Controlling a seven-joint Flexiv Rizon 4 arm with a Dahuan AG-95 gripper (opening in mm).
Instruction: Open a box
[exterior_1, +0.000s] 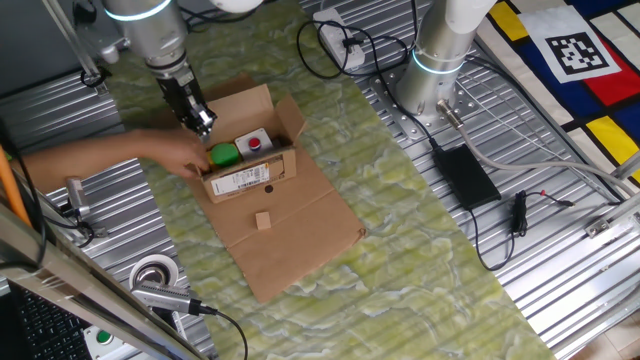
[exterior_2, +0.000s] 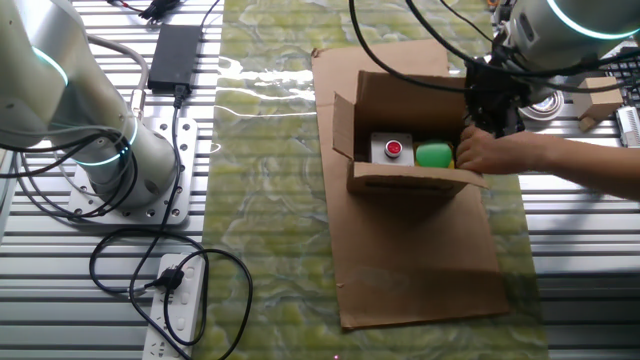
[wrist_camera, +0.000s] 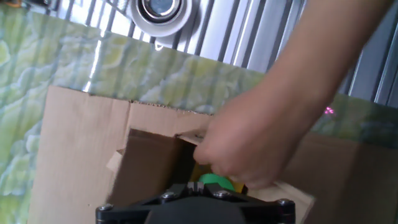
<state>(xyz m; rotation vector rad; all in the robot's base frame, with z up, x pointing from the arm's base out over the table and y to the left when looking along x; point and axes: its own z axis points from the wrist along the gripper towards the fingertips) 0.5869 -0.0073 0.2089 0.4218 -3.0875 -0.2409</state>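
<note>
The box (exterior_1: 250, 181) is a small brown carton with a white barcode label, standing on a flat cardboard sheet (exterior_1: 290, 240). Its top flaps stand open. Inside lie a green object (exterior_1: 224, 154) and a white part with a red button (exterior_1: 254, 142). A person's hand (exterior_1: 170, 152) reaches into the box from the side. My gripper (exterior_1: 202, 120) hangs just above the box's edge, next to the hand, fingers together and holding nothing. The other fixed view shows the box (exterior_2: 410, 180), my gripper (exterior_2: 497, 110) and the hand (exterior_2: 490, 150). In the hand view my gripper (wrist_camera: 200, 185) points at the green object (wrist_camera: 214, 181).
A round white thing with a shiny metal centre lies on the ribbed metal table near the sheet. A second arm's base (exterior_1: 435, 60), a black power adapter (exterior_1: 463, 175) with cables and a power strip (exterior_2: 175, 310) sit on the other side. A green patterned mat (exterior_1: 400, 250) covers the middle.
</note>
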